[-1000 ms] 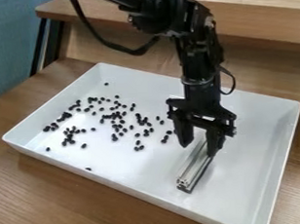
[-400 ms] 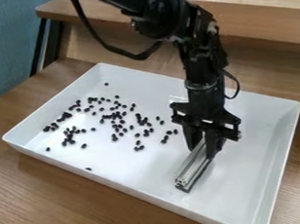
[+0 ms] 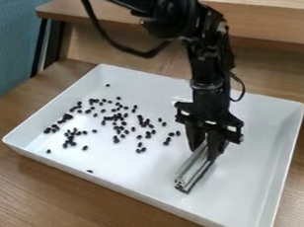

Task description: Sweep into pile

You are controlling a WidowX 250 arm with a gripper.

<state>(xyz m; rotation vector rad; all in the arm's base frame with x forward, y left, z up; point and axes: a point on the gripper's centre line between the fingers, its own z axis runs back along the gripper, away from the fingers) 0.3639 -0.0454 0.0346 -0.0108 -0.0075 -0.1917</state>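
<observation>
The end effector [image 3: 205, 153] is clenched on the upper part of a grooved metal bar [image 3: 193, 171], 1 finger to either side, with the lower end jutting toward the tray's front wall. The bar lies slanted in the white tray [image 3: 252, 177], right of the scattered dark beans [image 3: 142, 121], which are still unpiled; the tray sits on a wooden desk [image 3: 49, 203].

The likeliest fault is the bar twisting between the 2 fingers: it is gripped well away from its jutting end, so beans or a wall catching that end could swing it round. If the bar rides even slightly high, or tilts, beans could slip beneath it. They look small and rounded, so a quick stroke might send them rolling past either end. Outliers such as the bean by the front wall [image 3: 89, 171] and the lone bean toward the back [image 3: 107, 85] could be missed by a single pass. Pressing too hard may drag the tray over the desk.

Against the frame 1.0 s ago, the fingers have drawn together around the bar. Since 0.4 s ago, its jutting end has shifted slightly left, toward the beans' side, while the beans and tray have stayed put.
</observation>
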